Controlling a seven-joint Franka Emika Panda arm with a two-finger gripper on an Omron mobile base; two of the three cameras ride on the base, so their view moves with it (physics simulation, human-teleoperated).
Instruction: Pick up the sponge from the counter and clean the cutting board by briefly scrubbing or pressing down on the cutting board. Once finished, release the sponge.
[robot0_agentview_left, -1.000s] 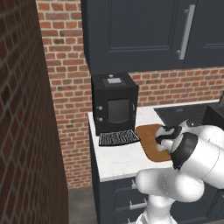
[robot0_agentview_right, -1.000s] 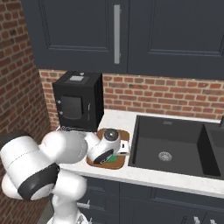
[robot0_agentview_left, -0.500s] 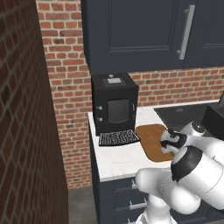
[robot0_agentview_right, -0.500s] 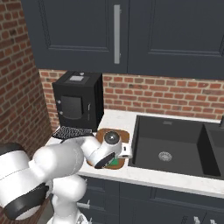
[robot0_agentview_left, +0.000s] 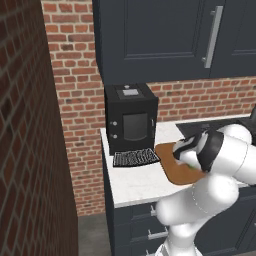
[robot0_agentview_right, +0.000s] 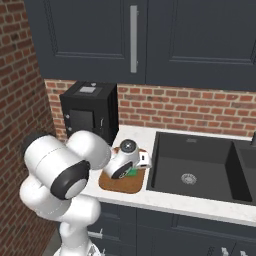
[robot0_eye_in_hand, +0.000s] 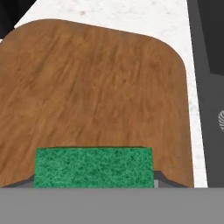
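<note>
The brown wooden cutting board (robot0_eye_in_hand: 96, 96) lies on the white counter (robot0_eye_in_hand: 131, 15), with the sink to one side of it. My gripper (robot0_eye_in_hand: 94, 180) is shut on the green sponge (robot0_eye_in_hand: 94, 167), which spans the gap between the fingertips and hangs low over the board's near part. From the right base view the sponge (robot0_agentview_right: 134, 172) peeks out under the hand, over the board (robot0_agentview_right: 120, 184), with the gripper (robot0_agentview_right: 132, 171) pointing down at it. In the left base view the arm covers much of the board (robot0_agentview_left: 172, 167), and a sliver of the sponge (robot0_agentview_left: 193, 167) shows below the gripper (robot0_agentview_left: 190, 163).
A black ribbed mat (robot0_agentview_left: 135, 158) lies left of the board, in front of a black box-shaped appliance (robot0_agentview_left: 131, 120) at the brick wall. The dark sink (robot0_agentview_right: 197, 170) begins just right of the board. Dark cabinets hang above.
The arm's elbow has swung around and its pose has changed, while the hand with the sponge has stayed over the cutting board, shifting only slightly.
</note>
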